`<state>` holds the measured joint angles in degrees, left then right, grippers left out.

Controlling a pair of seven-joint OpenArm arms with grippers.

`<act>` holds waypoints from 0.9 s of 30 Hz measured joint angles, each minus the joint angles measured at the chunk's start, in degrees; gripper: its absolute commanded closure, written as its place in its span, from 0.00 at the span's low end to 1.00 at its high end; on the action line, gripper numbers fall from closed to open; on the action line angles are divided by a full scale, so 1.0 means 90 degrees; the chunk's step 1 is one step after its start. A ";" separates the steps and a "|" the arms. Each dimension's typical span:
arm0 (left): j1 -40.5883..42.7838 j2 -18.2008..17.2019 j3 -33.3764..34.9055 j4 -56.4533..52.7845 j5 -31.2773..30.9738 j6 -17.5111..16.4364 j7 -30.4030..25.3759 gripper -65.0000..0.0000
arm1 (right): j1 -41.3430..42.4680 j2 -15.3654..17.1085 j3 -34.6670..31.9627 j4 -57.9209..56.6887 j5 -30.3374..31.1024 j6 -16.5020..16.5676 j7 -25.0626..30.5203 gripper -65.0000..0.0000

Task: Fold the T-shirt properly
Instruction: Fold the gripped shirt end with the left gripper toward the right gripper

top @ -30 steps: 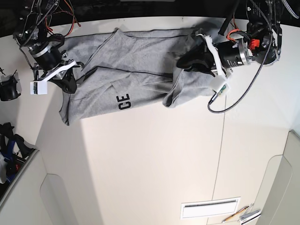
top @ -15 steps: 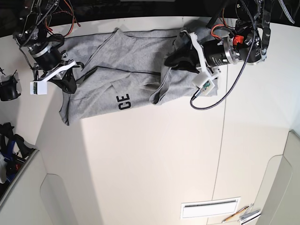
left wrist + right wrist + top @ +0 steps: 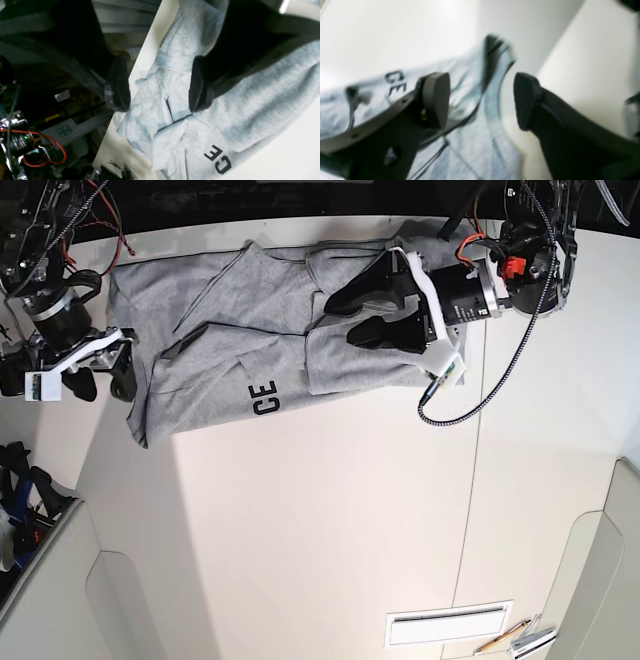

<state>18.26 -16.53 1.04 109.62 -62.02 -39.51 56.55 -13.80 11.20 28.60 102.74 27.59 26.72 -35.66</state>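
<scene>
Both pincers have let go since the earlier frames: left pincer (image 3: 352, 318) dropped the sleeve end it carried across, right pincer (image 3: 98, 380) backed off the shirt edge. T-shirt (image 3: 250, 330) lies flat on the bench (image 3: 330, 530) along its far edge, one end folded over near the left pincer, black letters CE (image 3: 265, 397) at the near hem. Left pincer open just over the fold, holding nothing. Right pincer open, empty, beside the shirt's other end
</scene>
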 measured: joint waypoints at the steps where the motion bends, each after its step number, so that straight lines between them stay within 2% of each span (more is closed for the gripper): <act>1: -0.0002 0.0000 0.0000 0.0000 0.0000 0.0000 0.0022 0.38 | 0.0002 0.0024 0.0000 0.0000 0.0000 -0.0015 -0.0066 0.37; 3: 0.0000 0.0002 0.0000 0.0000 0.0000 0.0000 0.0024 0.38 | 0.0000 0.0022 -0.0002 -0.0012 0.0138 -0.0015 -0.0284 0.31; 8: -0.0002 0.0000 0.0000 0.0000 0.0000 0.0000 0.0044 0.38 | 0.0002 0.0024 -0.0010 -0.0500 0.0520 0.0007 -0.0328 0.31; 18: -0.0002 0.0000 0.0002 0.0000 0.0075 0.0000 0.0046 0.38 | 0.0549 0.0187 -0.0039 -0.2446 0.0928 0.0712 -0.0202 0.32; 20: -0.0002 0.0002 0.0002 0.0000 0.0092 0.0000 0.0046 0.38 | 0.0559 0.0182 -0.0041 -0.2531 0.1173 0.0729 -0.0216 0.32; 27: 0.0005 0.0000 0.0002 0.0000 0.0175 0.0000 0.0046 0.38 | 0.0534 0.0185 -0.0036 -0.2499 0.1834 0.0901 -0.0918 0.32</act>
<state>18.31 -16.53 1.06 109.62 -60.45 -39.51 56.97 -8.99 12.86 28.27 80.25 44.10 34.83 -43.92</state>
